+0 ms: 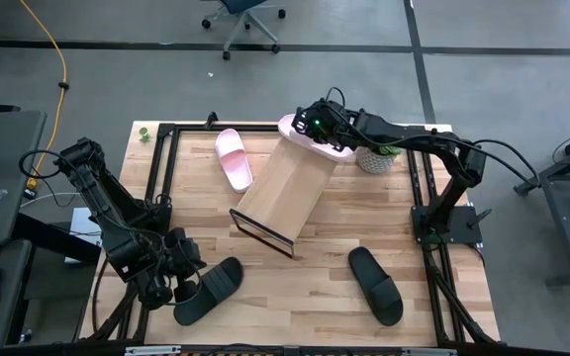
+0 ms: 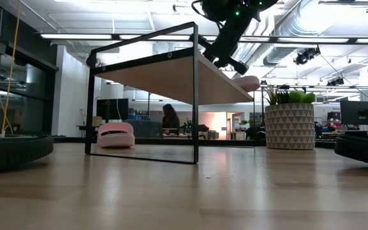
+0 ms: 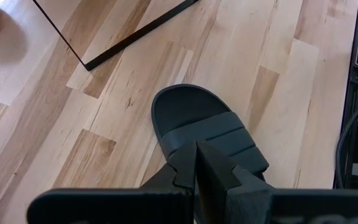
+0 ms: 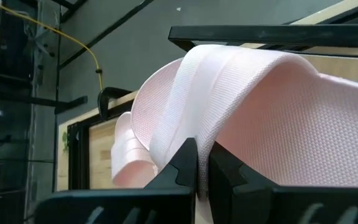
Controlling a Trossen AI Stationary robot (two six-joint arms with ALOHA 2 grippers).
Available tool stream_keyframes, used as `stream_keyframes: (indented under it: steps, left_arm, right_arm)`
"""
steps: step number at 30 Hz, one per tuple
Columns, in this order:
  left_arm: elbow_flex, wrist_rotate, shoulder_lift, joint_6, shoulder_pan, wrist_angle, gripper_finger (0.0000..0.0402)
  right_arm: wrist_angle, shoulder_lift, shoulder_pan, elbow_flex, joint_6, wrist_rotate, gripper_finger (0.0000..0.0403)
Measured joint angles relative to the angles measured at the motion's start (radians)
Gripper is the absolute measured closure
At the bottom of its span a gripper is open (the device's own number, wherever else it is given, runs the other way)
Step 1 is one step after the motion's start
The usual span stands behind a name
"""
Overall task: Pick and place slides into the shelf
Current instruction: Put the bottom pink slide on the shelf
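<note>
While the level light-wood shelf [image 1: 287, 190] stands mid-bench, the right gripper [image 4: 199, 169] pinches the woven strap of a pale pink slide [image 4: 241, 118] at its far end. The left gripper [image 3: 196, 167], fingers clenched, hovers above a ribbed matte black slide [image 3: 197, 124].

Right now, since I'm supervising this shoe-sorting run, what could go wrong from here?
1. The right gripper pinches only the strap of a pink slide at the top of the shelf; released there, it may slip down the slope.
2. The left gripper hovers shut above the black slide, so it could bump the slide if lowered without opening.
</note>
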Motion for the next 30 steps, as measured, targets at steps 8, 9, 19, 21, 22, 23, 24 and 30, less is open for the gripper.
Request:
stream_keyframes:
  steps: [8, 9, 19, 21, 22, 23, 24, 30]
  left_arm:
    - [0.000, 0.000, 0.000, 0.000, 0.000, 0.001, 0.0401]
    - [0.000, 0.000, 0.000, 0.000, 0.000, 0.001, 0.0401]
    - [0.000, 0.000, 0.000, 0.000, 0.000, 0.001, 0.0401]
    - [0.000, 0.000, 0.000, -0.001, 0.000, 0.001, 0.0401]
    - [0.000, -0.001, 0.000, -0.001, 0.000, 0.001, 0.0401]
    - [0.000, -0.001, 0.000, -0.001, 0.000, 0.001, 0.0401]
    - [0.000, -0.001, 0.000, 0.000, 0.000, 0.001, 0.0401]
    - [0.000, -0.001, 0.000, -0.001, 0.000, 0.001, 0.0401]
  right_arm:
    - [-0.030, -0.001, -0.011, 0.002, -0.061, -0.028, 0.0403]
    - [-0.031, -0.001, -0.013, 0.002, -0.072, -0.036, 0.0403]
    - [-0.021, -0.001, -0.019, 0.001, -0.113, -0.056, 0.0402]
    - [-0.017, -0.001, -0.019, 0.001, -0.113, -0.061, 0.0399]
    - [-0.015, -0.001, -0.020, 0.001, -0.112, -0.066, 0.0396]
    - [-0.014, -0.001, -0.020, 0.001, -0.106, -0.067, 0.0392]
    - [-0.015, -0.001, -0.020, 0.001, -0.104, -0.067, 0.0387]
    - [-0.022, -0.005, -0.019, 0.000, -0.098, -0.056, 0.0337]
